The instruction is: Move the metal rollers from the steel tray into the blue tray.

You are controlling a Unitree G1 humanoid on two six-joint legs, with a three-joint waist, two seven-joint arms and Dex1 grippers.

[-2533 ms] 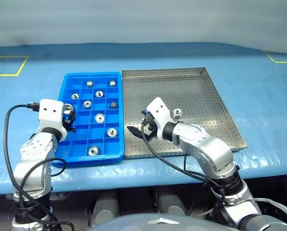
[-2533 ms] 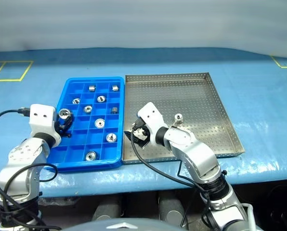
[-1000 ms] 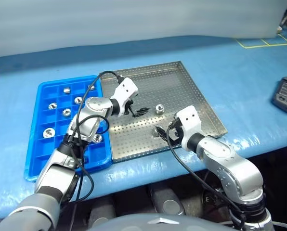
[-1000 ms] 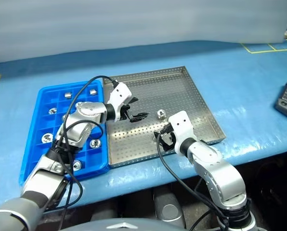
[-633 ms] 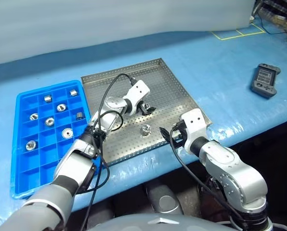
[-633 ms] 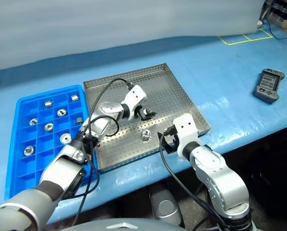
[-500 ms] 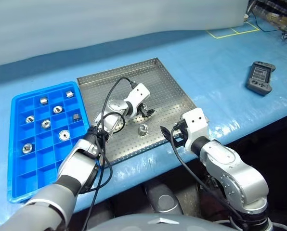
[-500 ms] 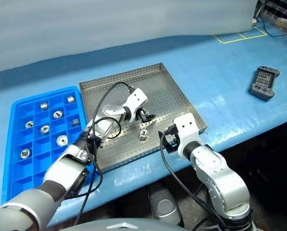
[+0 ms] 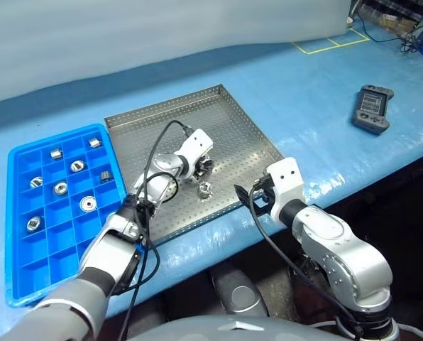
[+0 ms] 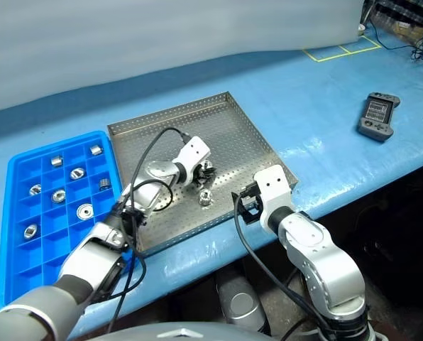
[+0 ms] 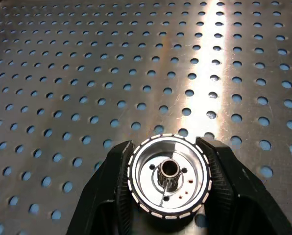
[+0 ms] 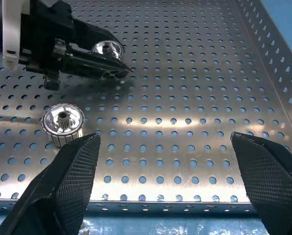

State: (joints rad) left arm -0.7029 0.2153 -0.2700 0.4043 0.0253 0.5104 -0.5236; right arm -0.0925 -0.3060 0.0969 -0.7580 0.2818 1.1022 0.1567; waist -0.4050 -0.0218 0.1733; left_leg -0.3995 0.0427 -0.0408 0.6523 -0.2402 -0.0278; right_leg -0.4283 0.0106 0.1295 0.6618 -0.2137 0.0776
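Note:
The steel tray [image 9: 162, 121] lies in the middle of the blue table, with the blue tray [image 9: 16, 153] to its left. Several metal rollers [image 9: 89, 204] sit in the blue tray's compartments. My left gripper [image 9: 206, 165] reaches low over the steel tray's floor and is shut on a metal roller [image 11: 168, 176], its black fingers [image 11: 219, 166] pressed against the roller's two sides. A second roller [image 12: 62, 125] stands loose on the perforated floor just in front of it. My right gripper [image 9: 248, 200] hovers open by the steel tray's front edge, holding nothing.
A dark handheld controller [image 9: 371, 117] lies on the table far to the right. Yellow tape lines [image 9: 325, 42] mark the far right corner. The table's front edge [image 9: 218, 231] runs just below the steel tray.
My left gripper has sunk a little toward the tray floor, still closed on a roller. The right gripper moved sideways to the steel tray's front edge. The whole picture has shifted left as the camera swung right.

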